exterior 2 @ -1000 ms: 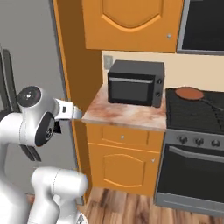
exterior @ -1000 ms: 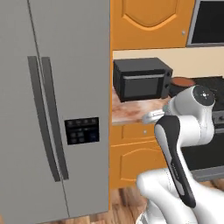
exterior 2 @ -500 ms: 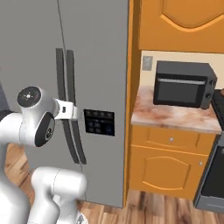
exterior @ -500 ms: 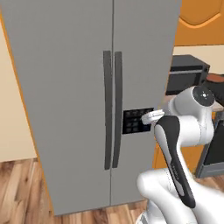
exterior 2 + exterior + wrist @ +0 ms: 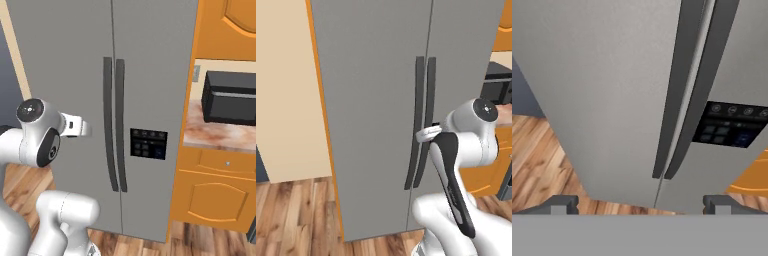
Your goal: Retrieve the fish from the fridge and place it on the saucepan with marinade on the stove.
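Observation:
The fridge is a tall grey two-door unit with both doors shut, so the fish is hidden. Its two dark bar handles run side by side down the middle, also seen as handles and handles. My gripper is open and empty, facing the lower half of the doors a short way off, roughly level with the handles' middle. One fingertip shows at the lower left, the other at the lower right. The saucepan with marinade and the stove are out of view.
A dark control panel sits on the right door. Right of the fridge stand a black microwave on a marbled counter and orange cabinets. A beige wall and wooden floor lie left.
The base has driven left, so the whole picture shifted: the fridge now sits at the centre and the microwave slid to the right edge, the stove out of frame. My gripper stays open.

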{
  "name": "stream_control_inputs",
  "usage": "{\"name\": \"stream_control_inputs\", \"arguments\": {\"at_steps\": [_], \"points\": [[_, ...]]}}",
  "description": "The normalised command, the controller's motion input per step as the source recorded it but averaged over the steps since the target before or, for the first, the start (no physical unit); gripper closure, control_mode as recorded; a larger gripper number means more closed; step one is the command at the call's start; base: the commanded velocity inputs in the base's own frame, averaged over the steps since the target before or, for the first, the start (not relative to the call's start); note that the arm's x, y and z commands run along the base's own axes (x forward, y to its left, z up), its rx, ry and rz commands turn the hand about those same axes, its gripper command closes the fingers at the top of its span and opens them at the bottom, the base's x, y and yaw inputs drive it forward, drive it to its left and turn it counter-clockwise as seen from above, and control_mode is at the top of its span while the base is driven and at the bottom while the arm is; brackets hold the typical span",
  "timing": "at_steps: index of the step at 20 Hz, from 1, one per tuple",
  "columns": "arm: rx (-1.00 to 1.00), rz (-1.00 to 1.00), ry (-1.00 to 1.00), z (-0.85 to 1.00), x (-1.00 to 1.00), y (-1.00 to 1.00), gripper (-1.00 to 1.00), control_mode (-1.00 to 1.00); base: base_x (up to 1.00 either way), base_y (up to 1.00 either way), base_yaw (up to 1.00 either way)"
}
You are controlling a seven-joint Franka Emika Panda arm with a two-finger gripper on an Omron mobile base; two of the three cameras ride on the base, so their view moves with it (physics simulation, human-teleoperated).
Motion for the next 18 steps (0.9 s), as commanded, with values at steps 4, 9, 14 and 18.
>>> {"name": "stream_control_inputs", "arguments": {"at_steps": [4,9,14,18], "points": [[0.0,0.0,0.0,0.0,0.0,0.0,-1.0,1.0,0.0,-0.04,0.0],[0.0,0.0,0.0,0.0,0.0,0.0,-1.0,1.0,-0.09,-0.16,-0.03],[0.0,0.0,0.0,0.0,0.0,0.0,-1.0,1.0,-0.18,0.0,0.0],[0.0,0.0,0.0,0.0,0.0,0.0,-1.0,1.0,-0.62,0.0,0.0]]}}
